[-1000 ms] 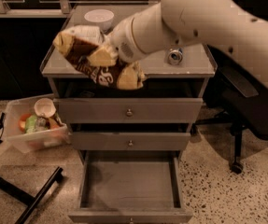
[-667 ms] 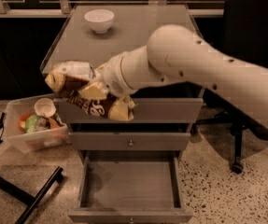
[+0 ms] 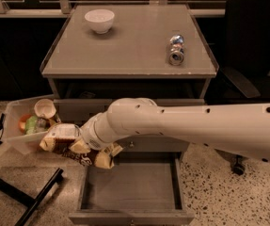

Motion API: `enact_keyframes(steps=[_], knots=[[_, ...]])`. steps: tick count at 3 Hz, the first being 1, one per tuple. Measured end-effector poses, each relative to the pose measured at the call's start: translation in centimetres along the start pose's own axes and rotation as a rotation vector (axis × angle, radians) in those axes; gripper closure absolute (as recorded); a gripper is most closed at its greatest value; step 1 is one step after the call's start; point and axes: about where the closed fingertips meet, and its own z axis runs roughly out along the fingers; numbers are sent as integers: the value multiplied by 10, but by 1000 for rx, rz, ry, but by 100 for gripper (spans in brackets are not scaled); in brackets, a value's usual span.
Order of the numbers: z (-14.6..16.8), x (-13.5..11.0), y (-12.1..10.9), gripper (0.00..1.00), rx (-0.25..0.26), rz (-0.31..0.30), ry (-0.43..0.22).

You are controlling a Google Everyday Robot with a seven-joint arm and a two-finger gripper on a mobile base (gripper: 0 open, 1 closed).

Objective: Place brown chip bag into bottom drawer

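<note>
Low, arm (image 3: 195,126) outstretched; end effector (image 3: 88,149) clutches brown chip bag (image 3: 59,136) (before cabinet (image 3: 130,55)).

- brown chip bag (image 3: 59,136): brown, pale yellow, whitish panel
- gripper (image 3: 91,153), 8 o'clock, clasping bag: white
- arm (image 3: 195,126): white, dark dots
- bottom drawer (image 3: 130,187): plain grey
- bowl (image 3: 99,20): white
- can (image 3: 176,50): silver

Bench (image 3: 134,46) carries bowl (image 3: 99,20) at rear left, can (image 3: 176,50) at right. Below, hand (image 3: 91,153) holding brown chip bag (image 3: 59,136) hangs over bottom drawer (image 3: 130,187), left side; bin (image 3: 13,113) further left.
</note>
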Motion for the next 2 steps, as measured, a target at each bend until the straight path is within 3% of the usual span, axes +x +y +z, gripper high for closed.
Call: enact_keyframes(steps=[1,2], knots=[[0,0,0,100,0,0,0],[25,14,-5,100,-10,2,36]])
